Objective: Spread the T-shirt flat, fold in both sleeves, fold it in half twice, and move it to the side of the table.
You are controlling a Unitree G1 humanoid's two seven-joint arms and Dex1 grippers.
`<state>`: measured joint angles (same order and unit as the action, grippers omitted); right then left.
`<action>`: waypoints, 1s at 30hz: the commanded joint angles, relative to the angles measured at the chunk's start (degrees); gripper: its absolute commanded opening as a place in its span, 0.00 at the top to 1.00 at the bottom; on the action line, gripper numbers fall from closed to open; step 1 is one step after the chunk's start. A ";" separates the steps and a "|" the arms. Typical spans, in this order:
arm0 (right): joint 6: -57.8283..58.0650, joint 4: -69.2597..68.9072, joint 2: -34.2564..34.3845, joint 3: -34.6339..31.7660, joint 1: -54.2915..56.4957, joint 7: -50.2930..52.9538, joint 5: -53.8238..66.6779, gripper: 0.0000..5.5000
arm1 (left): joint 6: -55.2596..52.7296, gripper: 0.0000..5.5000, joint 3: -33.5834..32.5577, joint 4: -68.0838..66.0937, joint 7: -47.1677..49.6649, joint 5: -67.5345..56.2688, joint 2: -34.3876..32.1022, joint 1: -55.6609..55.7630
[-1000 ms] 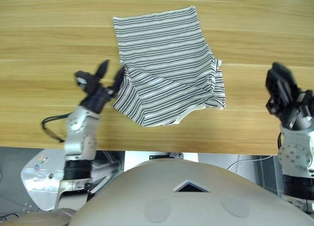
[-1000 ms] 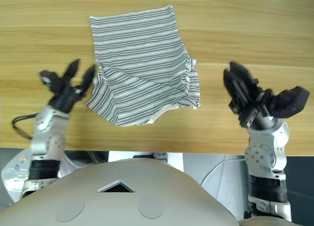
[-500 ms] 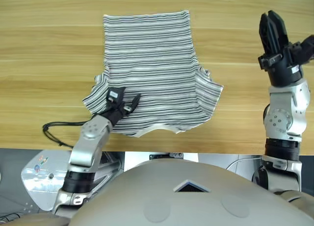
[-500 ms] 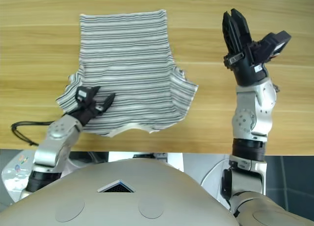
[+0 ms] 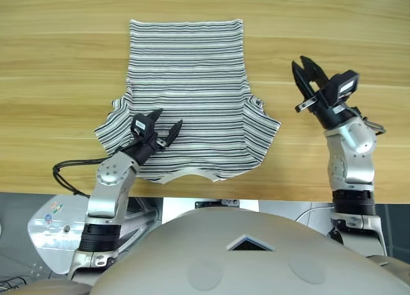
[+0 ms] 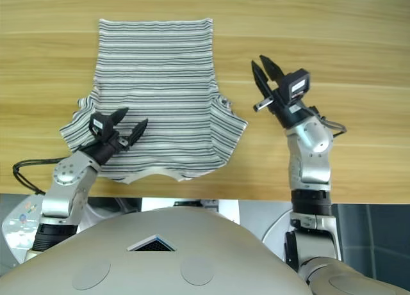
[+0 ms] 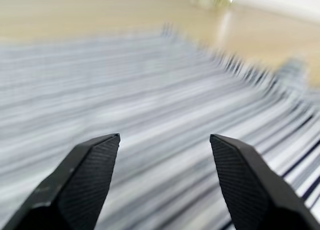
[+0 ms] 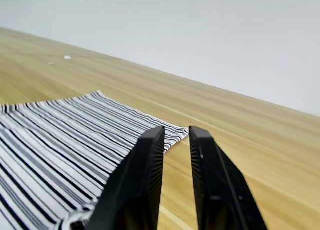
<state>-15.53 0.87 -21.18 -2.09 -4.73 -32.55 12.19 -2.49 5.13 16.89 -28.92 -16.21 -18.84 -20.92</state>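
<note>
The black-and-white striped T-shirt (image 5: 189, 84) lies spread on the wooden table (image 5: 64, 52), hem at the far side and collar at the front edge. Its left sleeve (image 5: 110, 123) and right sleeve (image 5: 264, 123) stick out to the sides, slightly rumpled. My left gripper (image 5: 168, 118) hovers open over the shirt's near left part, just inside the left sleeve, with stripes (image 7: 150, 90) between its fingertips and nothing held. My right gripper (image 5: 301, 63) stands over bare wood just right of the right sleeve. Its fingers (image 8: 150, 155) are almost together and hold nothing, with the shirt's edge (image 8: 60, 140) beyond them.
A black cable (image 5: 70, 170) loops over the table's front edge by my left arm. Bare wood lies to the left, right and far side of the shirt. The front edge runs just below the collar.
The shirt's bunched near part has opened out, and both sleeves now lie sideways. My left gripper moved from beside the shirt to over it. My right gripper moved down and inward toward the right sleeve.
</note>
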 commanded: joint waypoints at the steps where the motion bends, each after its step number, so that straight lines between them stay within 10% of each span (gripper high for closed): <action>1: -5.92 4.55 -0.15 1.62 0.92 0.56 -5.32 0.84 | 9.64 0.39 -2.17 6.58 -2.50 -0.96 0.13 -1.16; 7: -12.31 10.06 -0.25 3.10 2.01 1.18 -9.42 0.84 | 20.33 0.39 -23.23 -5.19 17.36 29.78 -10.85 -0.39; 11: -13.84 12.10 -2.02 0.64 3.08 3.09 -10.58 0.84 | 14.71 0.39 -24.17 -18.53 33.39 59.10 -25.39 -8.77; 30: -19.05 14.51 -4.47 -0.81 2.93 2.84 -7.95 0.84 | 23.90 0.39 -6.33 -13.56 21.42 60.64 -31.91 -22.27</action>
<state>-34.05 16.19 -25.20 -2.39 -1.11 -28.98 3.31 23.42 -5.17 8.67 -1.81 42.32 -50.69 -41.43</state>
